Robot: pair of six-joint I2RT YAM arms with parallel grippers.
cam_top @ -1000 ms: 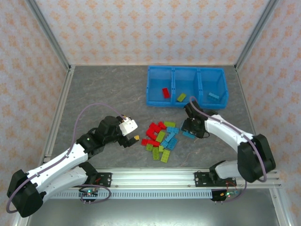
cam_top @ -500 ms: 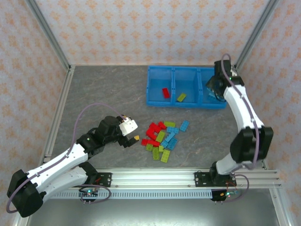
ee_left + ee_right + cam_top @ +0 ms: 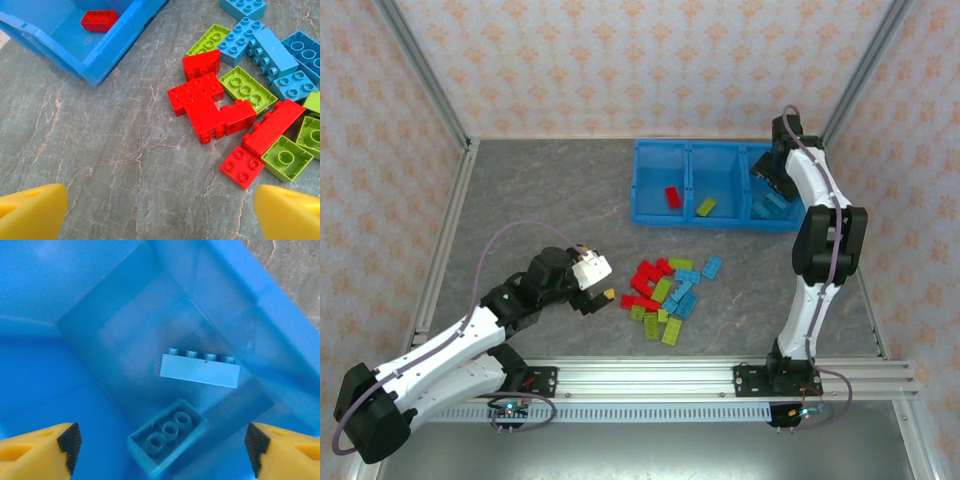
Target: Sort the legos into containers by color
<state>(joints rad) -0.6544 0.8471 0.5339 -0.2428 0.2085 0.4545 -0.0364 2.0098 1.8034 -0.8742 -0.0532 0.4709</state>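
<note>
The right arm reaches up toward the upper right of the overhead view, holding the right end effector (image 3: pixel 767 188) over the rightmost of the three joined bins (image 3: pixel 691 175); its fingers are spread wide and grasp nothing; two light blue bricks (image 3: pixel 200 369) lie on that bin's floor, colour matched to compartment; a red brick (image 3: pixel 672 196) lies in the left bin, a green brick (image 3: pixel 705 207) in the middle one; the unsorted pile (image 3: pixel 665 292) lies on the table (image 3: pixel 520 200) at centre frame; the left arm is folded low at lower left, the left end effector (image 3: pixel 160 210) spread wide and empty, facing the pile's red pieces, probably for a pick.
</note>
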